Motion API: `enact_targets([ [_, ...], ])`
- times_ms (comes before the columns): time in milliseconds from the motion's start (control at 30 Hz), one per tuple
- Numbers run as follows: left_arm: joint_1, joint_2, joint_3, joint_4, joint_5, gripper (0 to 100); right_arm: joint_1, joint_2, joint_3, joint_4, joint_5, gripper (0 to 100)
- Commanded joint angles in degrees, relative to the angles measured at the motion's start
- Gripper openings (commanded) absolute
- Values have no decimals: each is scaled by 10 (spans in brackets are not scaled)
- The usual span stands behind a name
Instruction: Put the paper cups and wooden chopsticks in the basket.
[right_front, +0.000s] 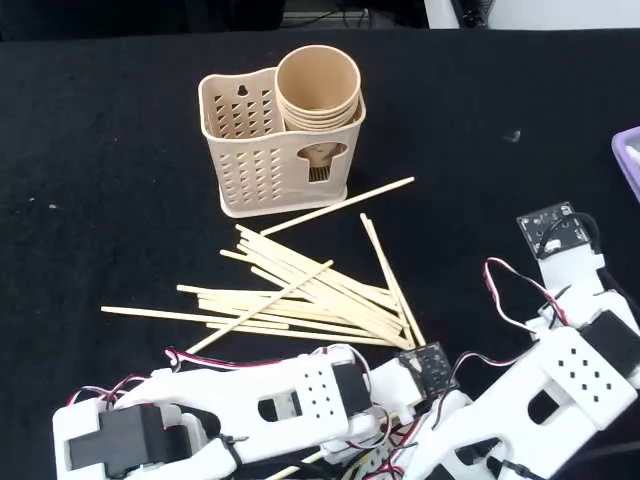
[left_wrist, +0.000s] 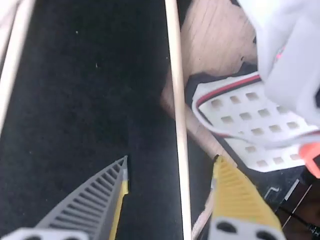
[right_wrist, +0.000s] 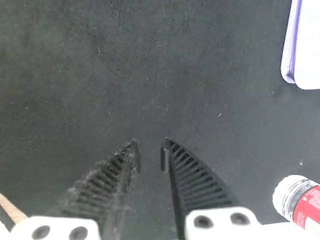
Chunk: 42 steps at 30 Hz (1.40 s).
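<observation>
Left tool (left_wrist: 170, 172) open, one chopstick (left_wrist: 175, 100) lying between its fingers, ungripped.
That stick's ends are cut off. The loose chopsticks (right_front: 300, 290) overlap on the worktop (right_front: 100, 150), too tangled to count. One stack of paper cups (right_front: 318, 85) stands in the basket (right_front: 250, 170). The right tool (right_wrist: 150, 150), slightly parted, holds nothing.

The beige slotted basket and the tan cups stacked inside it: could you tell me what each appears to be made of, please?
The beige slotted basket looks like moulded plastic, smooth and matte, given its even slots and rounded rim. The stacked tan cups seem to be matte paper, with thin rolled lips.
</observation>
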Motion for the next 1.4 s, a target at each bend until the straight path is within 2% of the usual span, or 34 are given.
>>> enact_targets([
  [0,18,0,-17,-15,4,270,6,0,-23,-10,7,88],
  [167,18,0,-7,-15,4,263,6,0,-23,-10,7,88],
  [367,22,1,-7,-16,3,170,6,0,-26,-9,4,88],
  [533,22,1,-7,-16,4,141,6,0,-27,-9,4,88],
  [700,23,1,-14,-12,4,150,6,0,-27,-9,4,88],
  [867,59,0,-7,-15,5,256,6,0,-27,-9,5,88],
  [1100,68,0,25,-72,19,259,36,0,-38,-16,-20,88],
  [1233,68,0,21,-73,43,259,75,0,-65,-45,-55,88],
  [1367,67,1,26,-71,43,259,92,0,-81,-49,-59,88],
])
